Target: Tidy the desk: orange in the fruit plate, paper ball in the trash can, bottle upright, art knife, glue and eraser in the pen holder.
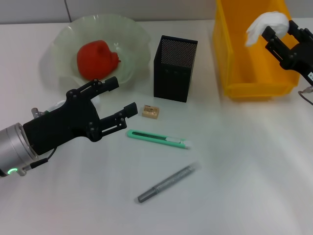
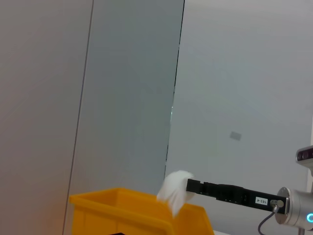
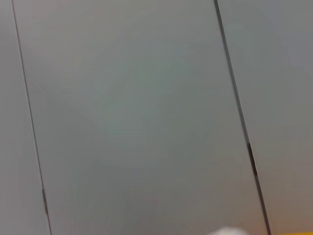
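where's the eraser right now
In the head view the eraser lies on the desk just below the lower-left corner of the black mesh pen holder, above the green art knife and beside the open left gripper.

Lab bench: bare white table (image 1: pixel 254 171), plain panelled wall (image 2: pixel 122 98).

You have on desk (image 1: pixel 234 186): one green plate (image 1: pixel 63 44) holding one red fruit (image 1: pixel 97 58), one black mesh pen holder (image 1: pixel 175 68), one yellow bin (image 1: pixel 244 73), one paper ball (image 1: pixel 266 24), one eraser (image 1: pixel 150 112), one green art knife (image 1: pixel 157 139), one grey glue pen (image 1: pixel 168 183). Two grippers: left gripper (image 1: pixel 121 100), right gripper (image 1: pixel 279 34).
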